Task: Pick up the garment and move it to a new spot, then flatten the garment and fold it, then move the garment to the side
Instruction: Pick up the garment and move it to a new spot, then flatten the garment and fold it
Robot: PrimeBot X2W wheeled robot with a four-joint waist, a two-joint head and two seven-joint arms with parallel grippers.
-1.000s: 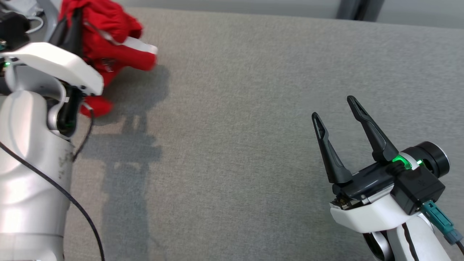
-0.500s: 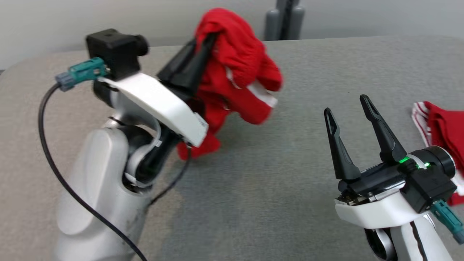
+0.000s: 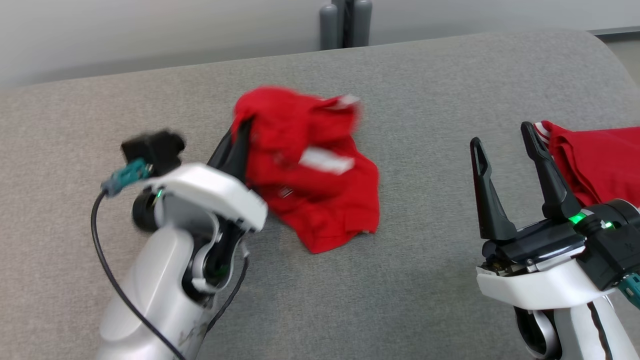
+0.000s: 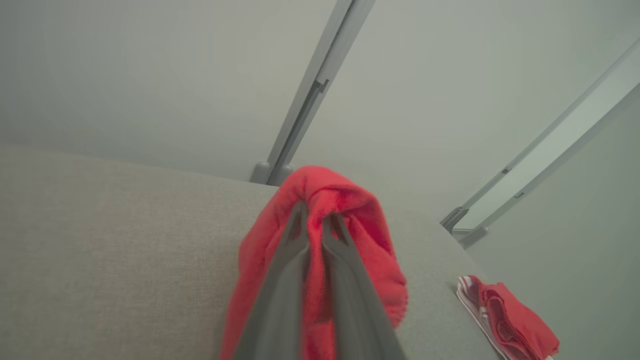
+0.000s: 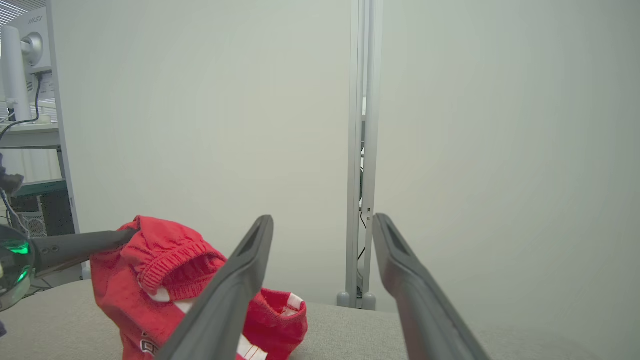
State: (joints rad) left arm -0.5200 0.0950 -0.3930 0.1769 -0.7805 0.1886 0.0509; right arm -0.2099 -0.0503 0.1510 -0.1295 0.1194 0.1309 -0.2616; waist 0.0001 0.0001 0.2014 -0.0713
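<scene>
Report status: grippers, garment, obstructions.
Left gripper shut on red garment, lower part on grey surface. Right gripper open, empty. Folded red cloth lies right, apart.

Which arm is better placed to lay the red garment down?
Left: left gripper is shut on the crumpled red fabric garment, which partly rests on the grey upholstered surface; right gripper is open, empty.

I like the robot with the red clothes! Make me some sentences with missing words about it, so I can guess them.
The left claw grips a crumpled garment with white patches whose colour is ___.
The right claw is wide ___ and holds nothing.
A second red garment with a striped edge lies on the grey fabric surface beside the ___ claw.
Missing words: red, open, right.
</scene>
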